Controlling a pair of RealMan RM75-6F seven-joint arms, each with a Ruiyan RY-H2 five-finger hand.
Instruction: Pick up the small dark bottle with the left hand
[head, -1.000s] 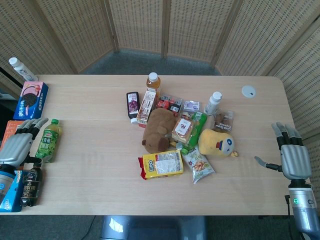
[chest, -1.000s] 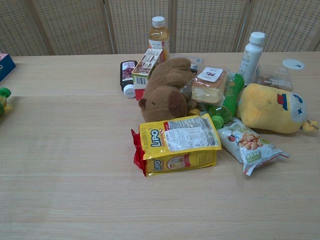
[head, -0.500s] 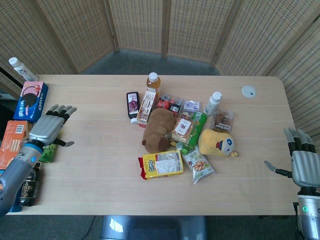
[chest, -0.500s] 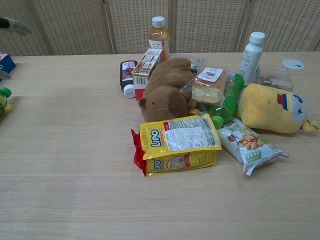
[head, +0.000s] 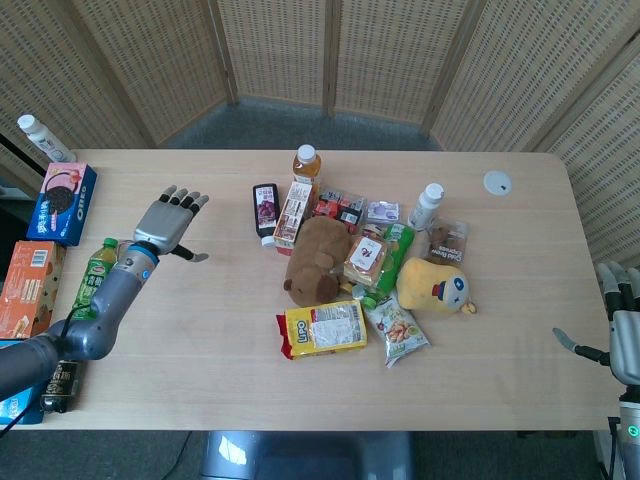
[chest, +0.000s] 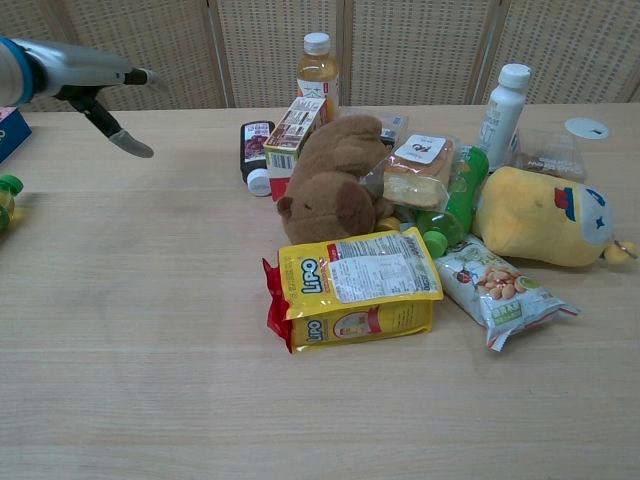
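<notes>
The small dark bottle (head: 265, 209) with a purple label and white cap lies flat at the left edge of the pile, beside a carton (head: 293, 213); the chest view shows the bottle (chest: 254, 147) too. My left hand (head: 168, 222) hovers over the table well to the left of it, fingers spread and holding nothing; in the chest view the left hand (chest: 85, 78) enters at the upper left. My right hand (head: 624, 338) is at the far right table edge, fingers extended and empty.
The pile holds a brown plush bear (head: 314, 258), a yellow snack bag (head: 323, 328), a yellow plush (head: 434, 284), an orange juice bottle (head: 306, 166) and a white bottle (head: 426, 206). At the left lie a green bottle (head: 96, 272), an Oreo box (head: 61, 203) and another dark bottle (head: 58, 386).
My left hand has come down from the table's left edge and moved right and forward toward the pile. My right hand has drawn back toward the right edge.
</notes>
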